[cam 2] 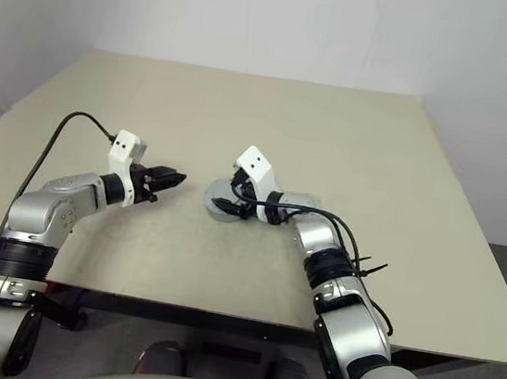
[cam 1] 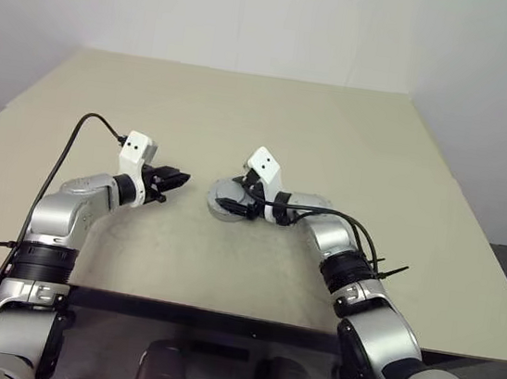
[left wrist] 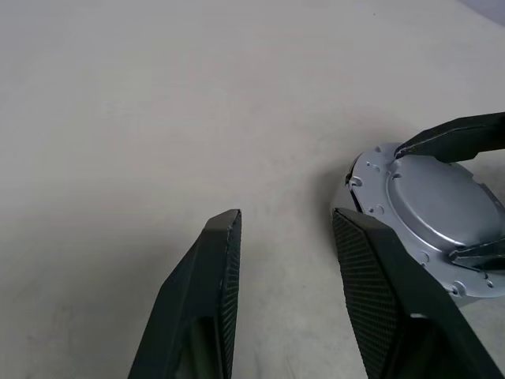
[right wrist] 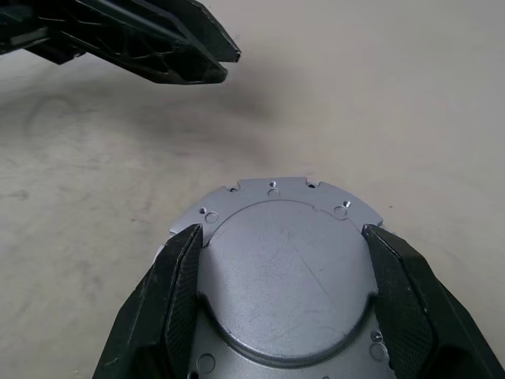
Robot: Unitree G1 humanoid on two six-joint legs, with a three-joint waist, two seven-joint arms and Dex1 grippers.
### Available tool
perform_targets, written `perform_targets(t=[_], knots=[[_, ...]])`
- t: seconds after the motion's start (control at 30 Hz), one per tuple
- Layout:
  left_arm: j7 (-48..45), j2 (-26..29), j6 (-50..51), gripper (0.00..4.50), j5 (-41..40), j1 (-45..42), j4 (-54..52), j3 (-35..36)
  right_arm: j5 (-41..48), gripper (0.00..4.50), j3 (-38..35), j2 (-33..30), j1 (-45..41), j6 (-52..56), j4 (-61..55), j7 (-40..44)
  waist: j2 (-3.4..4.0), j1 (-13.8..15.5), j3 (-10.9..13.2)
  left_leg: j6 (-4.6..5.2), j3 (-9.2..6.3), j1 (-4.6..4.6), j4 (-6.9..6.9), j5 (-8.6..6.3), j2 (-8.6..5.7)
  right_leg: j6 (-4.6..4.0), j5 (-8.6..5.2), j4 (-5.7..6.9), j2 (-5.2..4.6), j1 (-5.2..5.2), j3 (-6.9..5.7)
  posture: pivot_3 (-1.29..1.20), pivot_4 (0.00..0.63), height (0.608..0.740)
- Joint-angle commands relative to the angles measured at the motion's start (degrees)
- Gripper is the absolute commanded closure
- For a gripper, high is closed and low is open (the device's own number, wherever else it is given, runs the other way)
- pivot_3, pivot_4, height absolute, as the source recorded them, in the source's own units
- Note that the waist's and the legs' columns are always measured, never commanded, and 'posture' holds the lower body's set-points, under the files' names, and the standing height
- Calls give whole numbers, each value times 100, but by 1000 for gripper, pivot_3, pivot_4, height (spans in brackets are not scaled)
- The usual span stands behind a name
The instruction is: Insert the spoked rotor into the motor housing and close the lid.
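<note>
While the lid [right wrist: 284, 276] is being gripped across its rim by the right hand [cam 1: 234, 198], even seating pressure is being advised; left hand [cam 1: 173, 179] is hanging open, empty.

Lid [right wrist: 288, 276]: matt grey metal, faint scratches. Table [cam 1: 335, 135]: matt beige, smooth. Jaws: black, textured pads.

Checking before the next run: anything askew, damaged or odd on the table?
Nothing stands out. The lid lies flat on the tan table, no tilt or visible damage, with the right gripper straddling its rim. The left gripper hovers beside it, fingers apart and empty. Nothing spilled.
</note>
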Motion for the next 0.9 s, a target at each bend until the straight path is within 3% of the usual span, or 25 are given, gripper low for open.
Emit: perform_targets(t=[0.03, 0.57, 0.9], knots=[[12, 31, -78, 2556, -18, -33, -185, 79, -143, 1393, 6, 13, -95, -17, 275, -215, 0, -2, 0, 0, 0, 4, 0, 0, 0, 0, 0, 1, 0, 3, 0, 0, 0, 740], [44, 41, -69, 2556, -35, -2, -210, 118, -127, 1393, 175, -138, 24, 5, 196, 340, 0, -4, 0, 4, 0, 20, -2, -2, 0, 1, -1, -2, 0, 17, 1, 0, 0, 740], [65, -3, -77, 2556, -34, -5, -221, 95, -371, 1393, 328, -108, 38, -16, 453, 202, 1, -8, 0, 11, 3, 21, -6, -7, -2, 1, -1, -13, 0, 18, 1, 0, 0, 740]])
